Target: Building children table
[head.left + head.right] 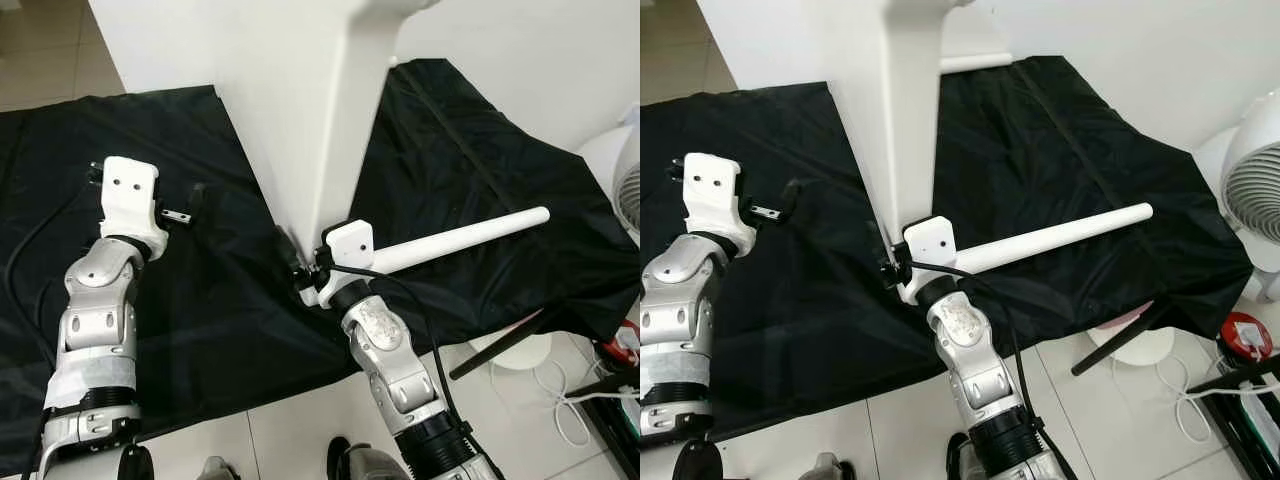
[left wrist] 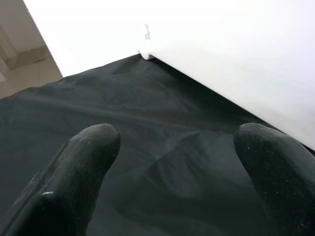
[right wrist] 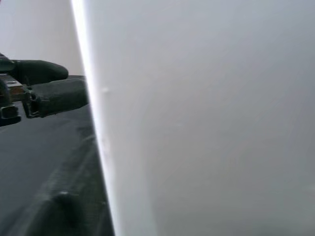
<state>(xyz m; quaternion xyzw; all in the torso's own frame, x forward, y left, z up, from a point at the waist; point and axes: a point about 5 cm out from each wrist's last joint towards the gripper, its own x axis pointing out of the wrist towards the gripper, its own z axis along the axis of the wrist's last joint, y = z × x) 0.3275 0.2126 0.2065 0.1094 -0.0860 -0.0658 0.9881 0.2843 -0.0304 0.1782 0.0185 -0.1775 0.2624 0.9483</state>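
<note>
**One table panel, two fitted legs, two hands**

Head views: one white table panel [image 1: 300, 110] stands on a black cloth [image 1: 210, 300]; two white legs stick out from its right side. Right hand [image 1: 297, 262] at the panel's base — fingers' state unclear.

Left wrist view: left hand [image 2: 177, 162] apart, empty, over cloth.

Right wrist view: panel close.

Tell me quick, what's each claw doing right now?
Left gripper: open, empty, above the black cloth.
Right gripper: against the white tabletop; open or shut cannot be told.
</note>
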